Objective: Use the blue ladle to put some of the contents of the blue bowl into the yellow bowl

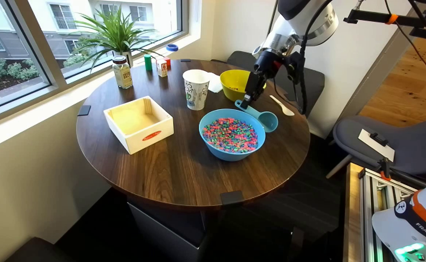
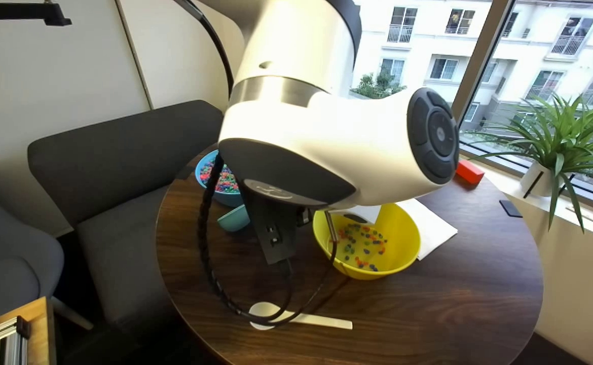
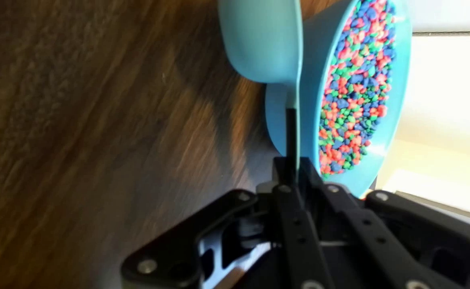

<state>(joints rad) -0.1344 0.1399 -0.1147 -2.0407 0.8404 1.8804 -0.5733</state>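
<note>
Exterior view: gripper [image 1: 247, 100] clamped on blue ladle [image 1: 267, 120]; robot base [image 1: 409, 229] reads "FRANKA", perhaps "E".

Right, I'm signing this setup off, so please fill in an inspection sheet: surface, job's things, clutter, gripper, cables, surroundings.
Surface: round dark-wood table, black pads at its edge.
Job's things: blue bowl holding multicoloured bits; yellow bowl with a sparse scatter of them; blue ladle beside the blue bowl.
Clutter: open wooden box, paper cup, lidded jar, green container, small carton, red box, white paper, pale spoon.
Gripper: shut on the blue ladle.
Cables: black cable looping off the arm, crossing the pale spoon in an exterior view; contact cannot be told.
Surroundings: plant by the window, grey chair, dark bench.
</note>
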